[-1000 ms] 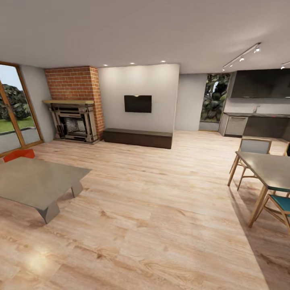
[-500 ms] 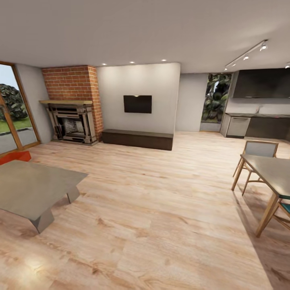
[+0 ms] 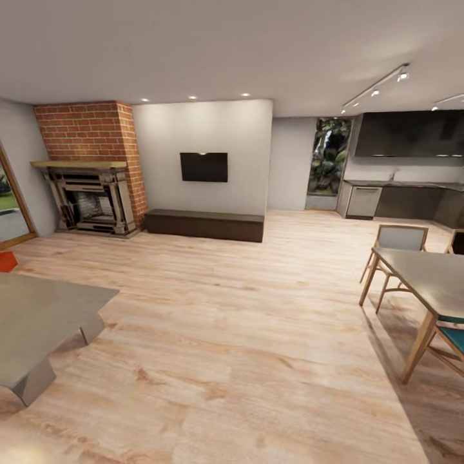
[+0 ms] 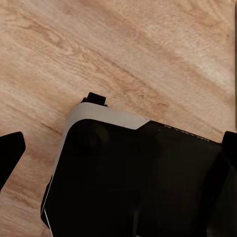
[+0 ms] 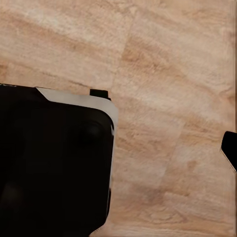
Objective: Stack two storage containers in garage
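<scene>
One red-orange storage container (image 3: 5, 260) shows as a small corner at the left edge of the head view, on the light wood floor behind the glass-topped coffee table (image 3: 38, 316). The second container is out of view. In the left wrist view, my left gripper (image 4: 118, 148) hangs open over the plank floor and the robot's dark base (image 4: 138, 182), with one fingertip (image 4: 11, 150) at each side edge and nothing between them. My right gripper (image 5: 118, 148) also stands open and empty, with one fingertip (image 5: 230, 148) at the picture's edge.
A brick fireplace (image 3: 87, 171), a low dark bench (image 3: 203, 224) under a wall TV (image 3: 203, 167), and a glass door (image 3: 8, 212) line the far side. A dining table (image 3: 428, 277) with chairs (image 3: 396, 248) stands at the right, and a kitchen counter (image 3: 406, 200) lies beyond it.
The whole head view has shifted: the camera turned right, so the coffee table, fireplace and red container slid toward the left edge. Nothing in the room itself moved.
</scene>
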